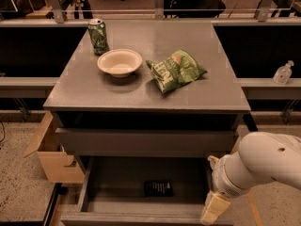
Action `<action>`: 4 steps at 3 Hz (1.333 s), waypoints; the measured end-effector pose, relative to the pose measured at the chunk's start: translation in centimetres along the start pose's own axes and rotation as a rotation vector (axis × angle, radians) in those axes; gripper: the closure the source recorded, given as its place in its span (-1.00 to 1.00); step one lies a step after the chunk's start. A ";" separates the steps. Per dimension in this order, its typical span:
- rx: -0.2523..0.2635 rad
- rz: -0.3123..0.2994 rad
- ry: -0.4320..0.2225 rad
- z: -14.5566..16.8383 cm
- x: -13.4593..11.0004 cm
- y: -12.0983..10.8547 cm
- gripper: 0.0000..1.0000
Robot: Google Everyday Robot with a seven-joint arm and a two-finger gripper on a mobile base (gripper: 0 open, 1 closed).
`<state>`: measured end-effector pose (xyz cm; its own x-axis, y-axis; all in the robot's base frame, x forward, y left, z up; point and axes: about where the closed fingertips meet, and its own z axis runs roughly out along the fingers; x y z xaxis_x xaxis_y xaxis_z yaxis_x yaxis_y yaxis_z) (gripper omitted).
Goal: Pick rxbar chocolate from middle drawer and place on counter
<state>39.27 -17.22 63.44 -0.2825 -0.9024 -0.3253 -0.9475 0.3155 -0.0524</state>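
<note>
The counter [141, 92] is the flat grey top of a drawer cabinet. On it stand a green can [98, 36] at the back left corner and a pale bowl [119, 62] just in front of the can. A crinkled green chip bag [175, 69] lies near the counter's middle, to the right of the bowl and apart from it.

Below the counter's front edge the top drawer [146, 140] sits slightly out. Below that, the middle drawer [113, 185] is pulled well out, with its grey floor showing. The chocolate bar [158, 188] lies flat on that floor, roughly under the middle of the counter's front edge. It is toward the drawer's front and clear of both side walls. Its wrapper is dark with faint pale print.

The gripper [215, 209] hangs below the counter's front right corner, at the right front corner of the open drawer and apart from the bar. It points downward from the thick white arm [265, 161]. It is wide open, and it carries nothing that can be seen.

Left of the counter and lower down stands an open cardboard box [54, 157]. Right of the counter, a small clear bottle [282, 73] stands on a side ledge.
</note>
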 end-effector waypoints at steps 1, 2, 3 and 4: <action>0.000 0.000 0.000 0.0 0.0 0.0 -1.00; -0.014 0.022 -0.028 1.8 -0.3 -0.4 -1.00; -0.024 0.053 -0.045 4.5 -0.1 -0.9 -1.00; -0.034 0.076 -0.056 6.9 -0.1 -1.2 -1.00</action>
<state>41.42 -15.49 57.02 -0.3463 -0.8580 -0.3793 -0.9283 0.3717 0.0066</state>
